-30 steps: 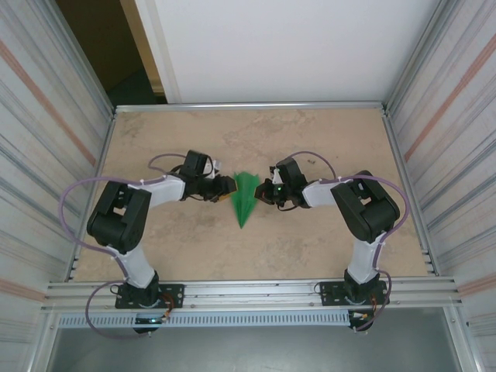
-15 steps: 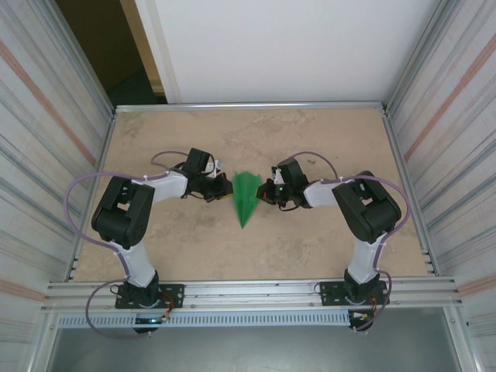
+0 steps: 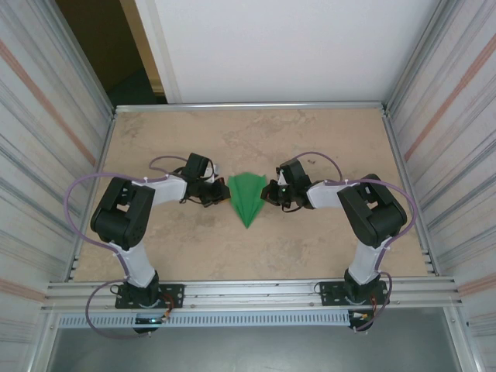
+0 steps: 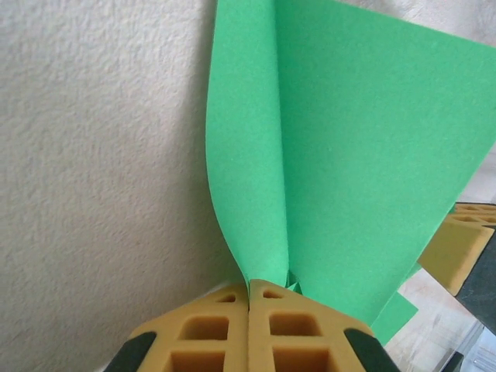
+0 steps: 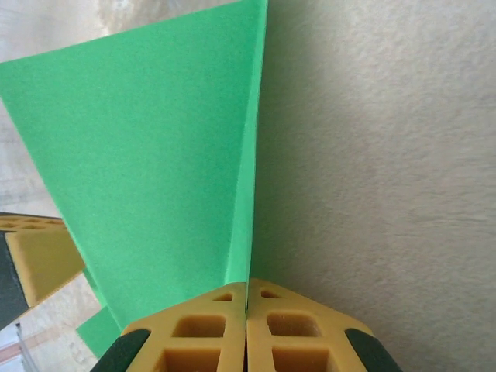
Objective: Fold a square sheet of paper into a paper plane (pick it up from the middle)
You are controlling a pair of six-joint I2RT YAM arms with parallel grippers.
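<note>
Top external: the plane [image 3: 248,200] lies at mid-frame on the table [image 3: 325,139], between the two arms. Its long axis runs up and down the frame, with the point toward the bottom and the wide tail toward the top. The left gripper [image 3: 223,190] meets its left edge and the right gripper [image 3: 269,192] its right edge, both at the wide upper half. They face each other across the axis, and neither arm is nearer than the other.

Left wrist: the yellow pads of the left gripper [image 4: 249,285] are pressed together at bottom centre, pinching the green paper where a crease runs into them. The plane [image 4: 349,155] fans up and to the right from that pinch. A pad of the right gripper [image 4: 453,248] shows at the right edge, just beyond the sheet.

Right wrist: the right gripper [image 5: 247,283] is likewise closed at bottom centre on a folded edge of the plane [image 5: 155,139], which spreads up and to the left. A pad of the left gripper [image 5: 39,256] sits at the left edge.

With each hand on its own side of the centre crease, I judge that the next move turns on working the two halves about that axis.
</note>
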